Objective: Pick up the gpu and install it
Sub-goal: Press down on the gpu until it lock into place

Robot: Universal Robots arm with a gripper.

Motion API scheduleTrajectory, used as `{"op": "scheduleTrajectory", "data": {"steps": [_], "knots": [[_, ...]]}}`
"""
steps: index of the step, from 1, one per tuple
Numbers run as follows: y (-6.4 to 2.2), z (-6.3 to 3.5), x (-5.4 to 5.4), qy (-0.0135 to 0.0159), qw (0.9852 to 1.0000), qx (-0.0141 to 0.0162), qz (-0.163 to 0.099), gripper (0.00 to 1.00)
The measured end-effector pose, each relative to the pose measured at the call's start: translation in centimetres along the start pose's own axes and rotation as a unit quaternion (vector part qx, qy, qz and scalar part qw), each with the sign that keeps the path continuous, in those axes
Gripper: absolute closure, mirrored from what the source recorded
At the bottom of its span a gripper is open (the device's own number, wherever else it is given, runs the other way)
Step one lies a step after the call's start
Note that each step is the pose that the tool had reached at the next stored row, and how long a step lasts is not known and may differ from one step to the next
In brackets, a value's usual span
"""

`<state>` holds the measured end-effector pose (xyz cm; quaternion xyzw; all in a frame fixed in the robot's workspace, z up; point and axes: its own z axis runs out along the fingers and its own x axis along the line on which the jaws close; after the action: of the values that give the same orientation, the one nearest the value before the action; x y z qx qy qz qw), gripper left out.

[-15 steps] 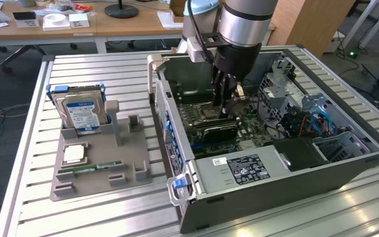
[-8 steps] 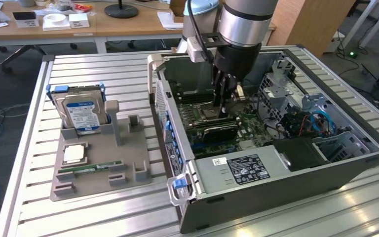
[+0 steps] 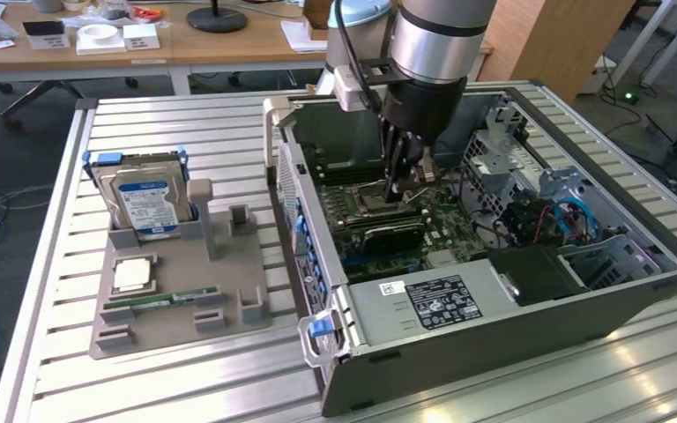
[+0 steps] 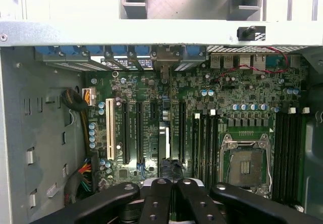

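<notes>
Because the gpu (image 4: 162, 141) looks thin, stiff and fragile, the gripper (image 4: 169, 186) should pinch its upper edge, just above the motherboard (image 4: 237, 108).

Pictured inside the open computer case (image 3: 621, 295): the gpu (image 3: 388, 234), a thin, dark rectangular card. Stands upright on its long edge on the green motherboard (image 3: 462, 216). Sits at about 9 o'clock from the case's middle in the exterior view, and at 12 o'clock from the labelled power supply (image 3: 427, 304). Appears edge-on in the wrist view as a narrow black sliver, the gpu (image 4: 170, 167), among the expansion slots. Seating in the slot unclear.
</notes>
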<state>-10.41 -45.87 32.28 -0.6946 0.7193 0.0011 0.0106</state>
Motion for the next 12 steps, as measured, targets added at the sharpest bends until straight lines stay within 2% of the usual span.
{"op": "scheduleTrajectory", "data": {"steps": [2,8,12], "knots": [[0.00,0.00,0.00,0.0000,1.0000,0.0000,0.000,0.89],[0.00,0.01,0.00,0.0000,1.0000,-0.0001,0.000,0.89],[0.01,0.54,0.01,0.0000,1.0000,-0.0001,0.000,0.89]]}}
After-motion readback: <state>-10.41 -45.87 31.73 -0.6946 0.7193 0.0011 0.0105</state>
